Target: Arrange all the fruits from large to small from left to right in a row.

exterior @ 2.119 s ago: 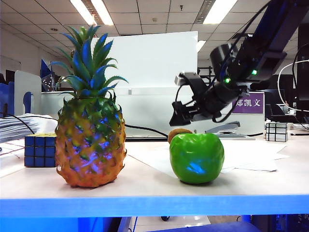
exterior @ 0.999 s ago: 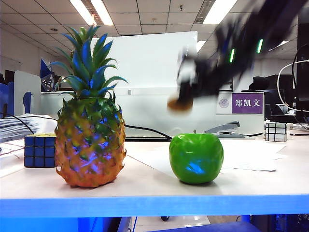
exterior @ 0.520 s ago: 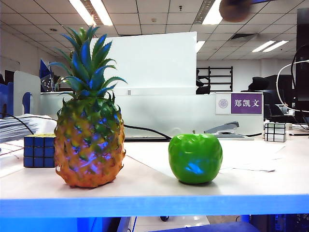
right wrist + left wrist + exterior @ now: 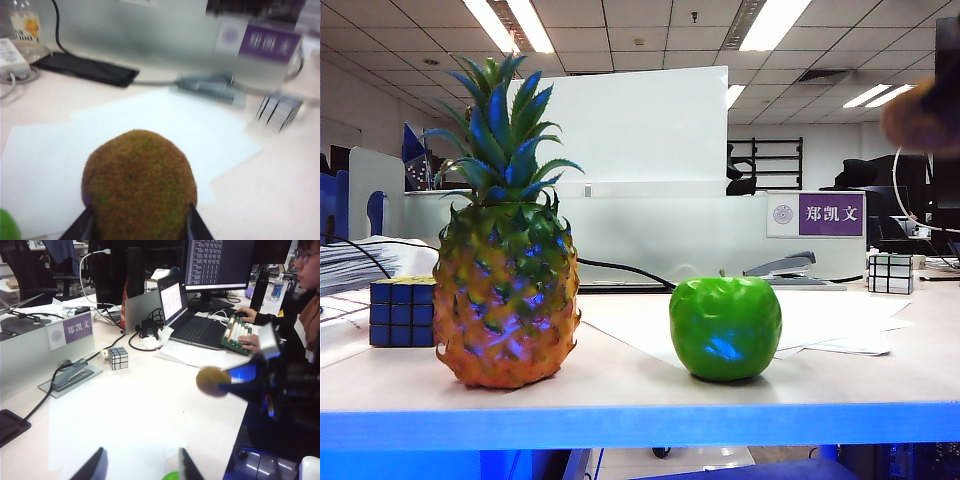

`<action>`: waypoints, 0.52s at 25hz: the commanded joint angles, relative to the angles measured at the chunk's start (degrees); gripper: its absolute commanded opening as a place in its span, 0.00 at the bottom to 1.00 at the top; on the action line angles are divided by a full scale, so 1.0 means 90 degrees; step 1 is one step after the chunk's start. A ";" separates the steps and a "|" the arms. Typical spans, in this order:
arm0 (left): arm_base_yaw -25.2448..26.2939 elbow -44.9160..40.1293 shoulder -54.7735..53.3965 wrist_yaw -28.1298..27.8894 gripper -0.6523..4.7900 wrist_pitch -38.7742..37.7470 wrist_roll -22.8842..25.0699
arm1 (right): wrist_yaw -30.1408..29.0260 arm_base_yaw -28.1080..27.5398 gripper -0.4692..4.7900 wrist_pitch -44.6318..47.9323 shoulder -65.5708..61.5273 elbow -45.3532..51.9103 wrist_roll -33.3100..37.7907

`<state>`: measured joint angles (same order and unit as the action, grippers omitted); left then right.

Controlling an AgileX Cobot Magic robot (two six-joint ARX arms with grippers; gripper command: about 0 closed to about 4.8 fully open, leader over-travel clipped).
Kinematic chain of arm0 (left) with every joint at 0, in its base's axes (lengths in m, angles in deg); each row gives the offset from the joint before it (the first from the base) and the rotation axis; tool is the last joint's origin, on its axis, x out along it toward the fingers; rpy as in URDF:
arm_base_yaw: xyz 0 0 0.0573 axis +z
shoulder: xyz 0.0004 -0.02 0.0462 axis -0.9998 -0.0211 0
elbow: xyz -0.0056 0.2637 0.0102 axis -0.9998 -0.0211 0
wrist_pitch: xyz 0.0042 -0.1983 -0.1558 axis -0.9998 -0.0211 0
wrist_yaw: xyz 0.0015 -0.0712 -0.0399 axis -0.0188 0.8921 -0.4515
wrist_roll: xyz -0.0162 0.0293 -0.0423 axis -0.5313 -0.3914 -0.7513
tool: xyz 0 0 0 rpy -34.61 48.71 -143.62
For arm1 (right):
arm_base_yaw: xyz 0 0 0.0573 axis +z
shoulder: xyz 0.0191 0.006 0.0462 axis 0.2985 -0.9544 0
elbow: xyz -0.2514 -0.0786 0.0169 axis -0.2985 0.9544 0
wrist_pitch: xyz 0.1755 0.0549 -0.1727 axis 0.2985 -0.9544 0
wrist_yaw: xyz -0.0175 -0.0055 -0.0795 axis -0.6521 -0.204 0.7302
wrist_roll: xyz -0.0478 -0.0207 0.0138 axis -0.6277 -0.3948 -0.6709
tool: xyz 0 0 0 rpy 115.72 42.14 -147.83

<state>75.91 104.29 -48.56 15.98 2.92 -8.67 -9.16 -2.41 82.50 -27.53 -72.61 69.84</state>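
Brown kiwi [image 4: 139,186] clamped in right gripper [image 4: 137,222], upper right of ext. view; left gripper [image 4: 142,467] agape, idle. Next: set kiwi right of apple [image 4: 725,328].

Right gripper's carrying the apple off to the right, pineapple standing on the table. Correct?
Not the apple: the right gripper is shut on the kiwi, as the right wrist view shows. The apple sits on the table beside the upright pineapple.

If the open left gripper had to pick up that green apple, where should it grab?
Probably around the apple's widest middle, coming straight down. It is round, upright, clear of the pineapple. The left gripper is open; the right gripper holds the kiwi.
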 commanded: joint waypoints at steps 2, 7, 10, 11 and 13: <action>0.0002 0.0034 0.0002 0.0010 0.47 0.0075 -0.0119 | 0.0129 0.0015 0.08 0.0333 -0.0075 0.0270 0.0884; 0.0002 0.0034 0.0002 0.0012 0.47 0.0080 -0.0114 | 0.0153 0.0015 0.08 0.0699 -0.0102 0.0636 0.1008; 0.0002 0.0034 0.0002 0.0010 0.47 0.0080 -0.0114 | 0.0374 0.0015 0.08 0.0699 -0.0104 0.0777 0.1144; 0.0002 0.0034 0.0002 0.0010 0.47 0.0080 -0.0114 | 0.0442 0.0015 0.08 0.0695 -0.0107 0.0811 0.1180; 0.0002 0.0034 0.0002 0.0010 0.47 0.0080 -0.0114 | 0.0571 0.0015 0.08 0.0690 -0.0109 0.0896 0.1202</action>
<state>75.91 104.29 -48.58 15.95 2.90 -9.45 -5.31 -2.32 87.57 -28.51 -64.83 79.98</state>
